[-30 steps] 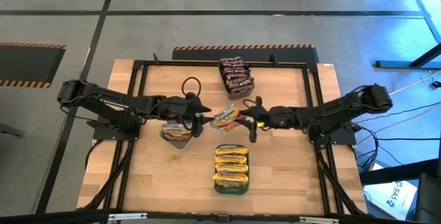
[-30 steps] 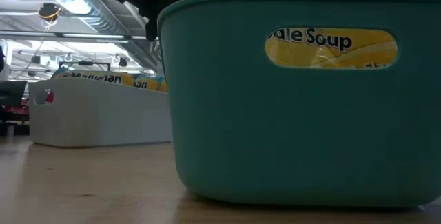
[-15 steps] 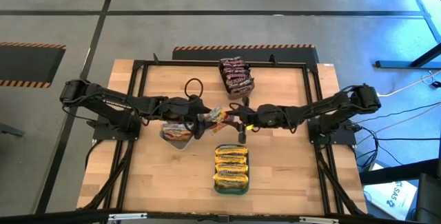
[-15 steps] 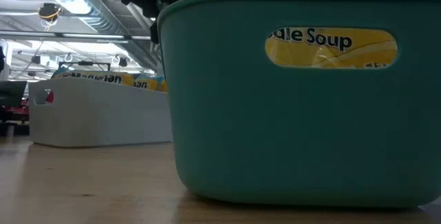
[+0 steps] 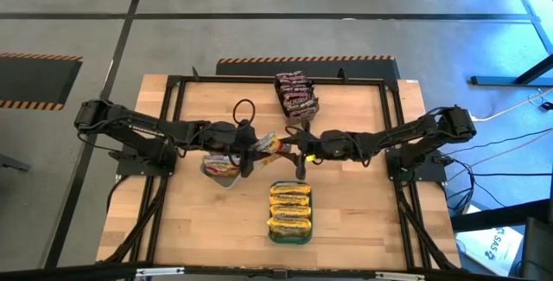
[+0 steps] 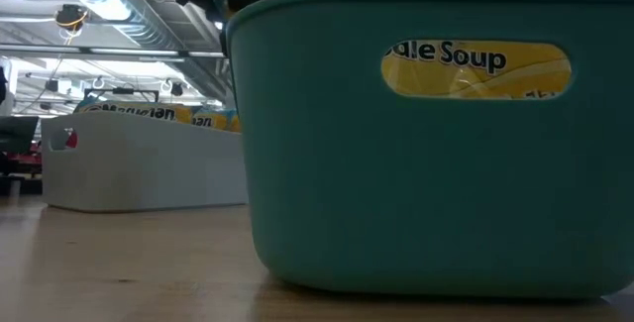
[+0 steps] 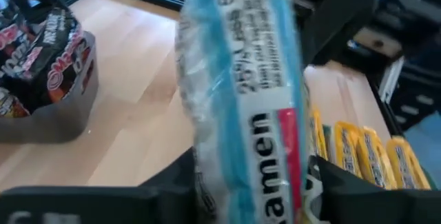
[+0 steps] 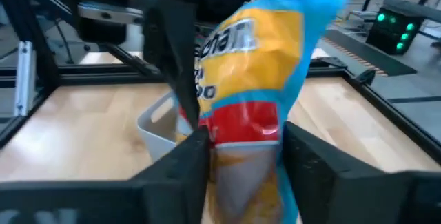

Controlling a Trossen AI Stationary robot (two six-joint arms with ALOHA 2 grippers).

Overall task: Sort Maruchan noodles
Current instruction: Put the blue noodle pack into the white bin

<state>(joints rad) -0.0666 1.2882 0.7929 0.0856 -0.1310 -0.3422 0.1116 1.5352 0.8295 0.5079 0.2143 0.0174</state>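
One noodle packet point(image 5: 271, 145), yellow, red and blue, hangs above the middle of the table between my two grippers. My left gripper point(image 5: 256, 148) comes at it from the table's left and is shut on it point(image 7: 241, 93). My right gripper point(image 5: 295, 150) comes from the right and is also shut on it point(image 8: 255, 93). Yellow packets point(image 5: 290, 207) lie in the teal tray point(image 5: 273, 229). Dark packets point(image 5: 295, 91) fill the grey tray point(image 5: 313, 108). The white tray point(image 5: 216, 173) holds more packets. My left gripper pinches the packet's left end point(image 7: 238, 172) between its two fingers, which reach in about level from the table's left. The packet is lifted clear of the table. My right gripper pinches the packet's right end point(image 8: 244, 148) between its two fingers point(image 8: 189, 162), which reach in about level from the table's right. The packet sticks out past the fingertips toward the left gripper, clear of the table.
A black metal frame point(image 5: 173, 143) borders the wooden table. A dark cable loop point(image 5: 240, 108) lies at the far left of centre. In the low view the teal tray point(image 6: 426, 163) fills the front and the white tray point(image 6: 139, 163) stands behind it on the left.
My right gripper has carried the packet toward the table's left and a little up, until it reached my left gripper. The packet's left end now sits between the left fingers. The left arm has stayed in place.
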